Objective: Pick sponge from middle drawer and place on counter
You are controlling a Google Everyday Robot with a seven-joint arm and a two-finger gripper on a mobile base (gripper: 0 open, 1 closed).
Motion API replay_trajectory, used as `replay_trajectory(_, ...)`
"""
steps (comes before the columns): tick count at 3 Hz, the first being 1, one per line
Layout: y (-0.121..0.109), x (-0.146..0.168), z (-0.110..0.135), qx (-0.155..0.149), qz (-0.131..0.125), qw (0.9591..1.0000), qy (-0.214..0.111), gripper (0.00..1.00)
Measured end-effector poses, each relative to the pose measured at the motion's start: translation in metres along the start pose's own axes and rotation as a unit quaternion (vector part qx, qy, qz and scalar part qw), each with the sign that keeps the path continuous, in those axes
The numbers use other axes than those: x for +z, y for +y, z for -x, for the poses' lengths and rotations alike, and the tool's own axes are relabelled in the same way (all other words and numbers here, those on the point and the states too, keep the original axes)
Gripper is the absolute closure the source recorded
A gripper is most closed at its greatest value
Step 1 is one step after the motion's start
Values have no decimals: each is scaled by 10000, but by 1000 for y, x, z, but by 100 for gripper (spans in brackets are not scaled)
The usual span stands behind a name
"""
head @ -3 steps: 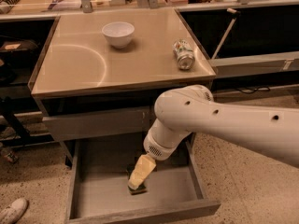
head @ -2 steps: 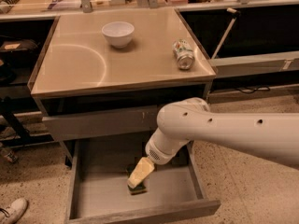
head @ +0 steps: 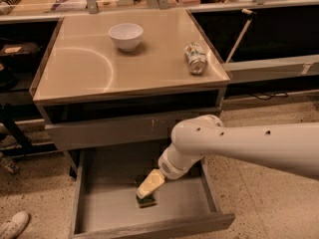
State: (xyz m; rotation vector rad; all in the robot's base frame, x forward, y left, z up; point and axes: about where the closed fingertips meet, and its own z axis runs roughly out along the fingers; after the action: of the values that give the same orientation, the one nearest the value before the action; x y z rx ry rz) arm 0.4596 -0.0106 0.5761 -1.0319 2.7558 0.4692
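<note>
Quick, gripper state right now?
Gripper: low in the middle drawer, right at the sponge; open, shut or holding cannot be told.

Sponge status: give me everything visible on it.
The sponge is small, dark green on top with a thin yellow edge, partly hidden under the tool, which points down onto it. It lies flat on the gray floor of the open middle drawer, near the centre, clear of the walls. Whether it is gripped cannot be told.

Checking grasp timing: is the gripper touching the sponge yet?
Cannot tell. Camera view: the gripper, down in the open drawer, overlaps the sponge; no contact or gap shows plainly.
</note>
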Motion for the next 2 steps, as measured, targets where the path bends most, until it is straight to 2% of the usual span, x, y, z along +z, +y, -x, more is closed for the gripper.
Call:
replay_trajectory(1, 4, 8, -2, 21, 81, 10000, 30, 0)
replay_trajectory(2, 43, 102, 1, 218, 246, 9989, 343, 0)
